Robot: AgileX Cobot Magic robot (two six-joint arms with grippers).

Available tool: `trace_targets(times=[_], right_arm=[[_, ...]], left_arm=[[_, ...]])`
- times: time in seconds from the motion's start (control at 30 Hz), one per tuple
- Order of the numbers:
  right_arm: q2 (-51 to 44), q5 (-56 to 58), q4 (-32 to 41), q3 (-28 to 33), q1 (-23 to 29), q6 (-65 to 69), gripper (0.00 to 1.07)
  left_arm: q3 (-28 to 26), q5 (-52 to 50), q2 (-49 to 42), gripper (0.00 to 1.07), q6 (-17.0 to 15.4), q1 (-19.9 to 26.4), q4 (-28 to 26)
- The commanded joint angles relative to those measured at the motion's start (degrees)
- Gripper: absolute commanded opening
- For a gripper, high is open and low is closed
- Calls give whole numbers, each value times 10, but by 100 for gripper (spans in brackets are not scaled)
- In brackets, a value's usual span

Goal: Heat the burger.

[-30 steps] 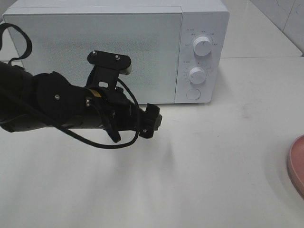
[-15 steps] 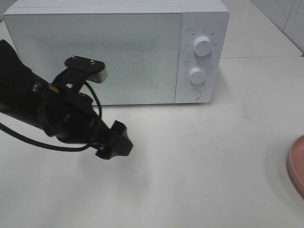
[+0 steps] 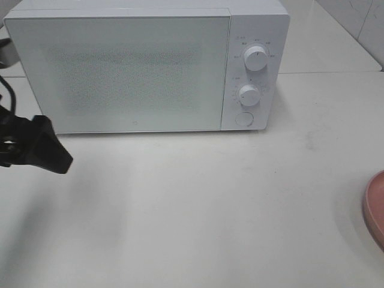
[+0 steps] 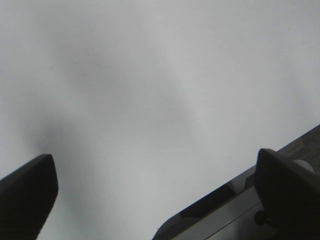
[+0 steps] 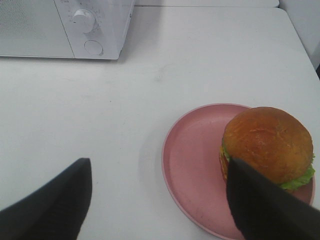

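1. Looking at the table, I see the microwave (image 3: pixel 147 66) with its door shut; I judge the step in hand is drawing my left gripper back from it.
2. My left gripper (image 4: pixel 157 192) has its fingers spread wide and holds nothing. It sits at the left edge of the table (image 3: pixel 228 204), just off the microwave's front left corner.
3. My right gripper (image 5: pixel 160 200) is also spread and empty, hovering above the pink plate (image 5: pixel 192 165).
4. The burger (image 5: pixel 268 145) rests on that plate, toward its far right side, well apart from the microwave.
5. Next, I think, my left arm goes on back out of view, with the door left shut. The burger, if lifted, should be gripped gently across the bun so the layers stay stacked.
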Motion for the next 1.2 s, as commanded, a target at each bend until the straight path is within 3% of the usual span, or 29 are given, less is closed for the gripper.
trace_targets(times=[0.03,0.17,0.2,0.23,0.4,0.67,0.97,1.03,1.2], right_arm=[[-15,-4,1,1,-3,-7,73],[-15,-4,1,1,-3,-7,73],[-15,-4,1,1,-3,-7,73],[-15,-4,1,1,-3,-7,73],[-15,-4,1,1,-3,-7,73],[-15,-4,1,1,-3,-7,73],[-15,-4,1,1,-3,-7,73],[-15,-4,1,1,-3,-7,73],[-15,-4,1,1,-3,-7,73]], left_arm=[[3,52,-41,100,-18,50,15],[3,97,-93,100,-84,122,90],[3,97,-93,100,-84,122,90],[3,108,-118,100,-113,144,117],[3,122,-176,100,-162,162,171],[26,136,-261,100,-167,162,187],[129,124,-364,100,-167,162,184],[171,96,-421,100,-167,162,182],[174,100,-470,100,-183,162,181]])
